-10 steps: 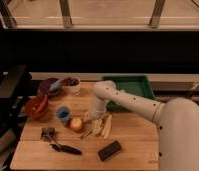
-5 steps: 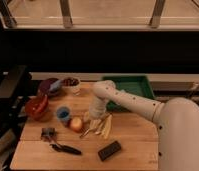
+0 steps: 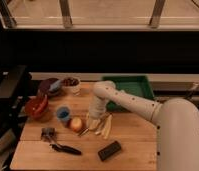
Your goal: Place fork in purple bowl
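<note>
no legible text anywhere

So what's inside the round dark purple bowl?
A pale blue thing sticks out of the round dark purple bowl; the rim hides the bottom. The robot's claw is down by the pale yellow strips on the wooden board, apart from the bowl.

Dim warm light, brighter along the top edge; gripper [image 3: 93, 122] low over the table [image 3: 138, 143], perhaps shadowed.

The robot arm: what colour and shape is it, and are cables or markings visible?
The arm is off-white, with smooth, rounded segments and a ball-like elbow. No cables show, but small dark dots mark the segments. Its gripper, by the pale yellow strips, looks equally pale.
</note>
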`<act>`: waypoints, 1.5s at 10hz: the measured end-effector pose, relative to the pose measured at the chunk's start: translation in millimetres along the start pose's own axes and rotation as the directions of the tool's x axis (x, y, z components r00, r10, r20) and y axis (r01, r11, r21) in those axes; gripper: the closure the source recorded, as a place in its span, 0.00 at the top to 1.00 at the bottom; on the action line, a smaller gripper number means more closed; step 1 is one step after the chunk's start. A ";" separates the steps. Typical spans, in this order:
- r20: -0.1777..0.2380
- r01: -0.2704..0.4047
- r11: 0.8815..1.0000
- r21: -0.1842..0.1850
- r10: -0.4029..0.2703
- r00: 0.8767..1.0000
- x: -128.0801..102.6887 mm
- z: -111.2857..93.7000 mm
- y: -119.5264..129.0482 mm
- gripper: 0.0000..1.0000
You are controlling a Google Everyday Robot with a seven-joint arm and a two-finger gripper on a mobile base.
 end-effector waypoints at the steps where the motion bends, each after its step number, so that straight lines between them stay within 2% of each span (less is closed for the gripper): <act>1: -0.002 0.003 1.000 -0.006 -0.003 1.000 0.0 -1.1 2.3 0.00; 5: -0.007 0.007 1.000 -0.010 -0.007 1.000 -0.3 -2.9 3.8 0.00; 6: -0.017 0.012 1.000 -0.003 -0.012 1.000 0.7 -5.8 4.5 0.00; 7: -0.026 0.026 0.999 0.021 -0.025 0.999 -1.0 -17.3 5.2 0.00; 9: -0.037 0.060 0.995 0.078 -0.057 0.998 -12.4 -52.0 2.6 0.00; 10: -0.042 0.080 0.990 0.114 -0.076 0.996 -22.2 -80.5 1.9 0.00; 12: -0.058 0.117 0.981 0.157 -0.109 0.992 -37.5 -125.9 1.5 0.00; 13: -0.065 0.136 0.973 0.186 -0.126 0.990 -45.1 -146.7 -3.4 0.00; 14: -0.074 0.159 0.963 0.219 -0.146 0.987 -52.8 -177.4 -13.0 0.00; 15: -0.076 0.172 0.956 0.237 -0.159 0.984 -56.8 -192.3 -23.2 0.00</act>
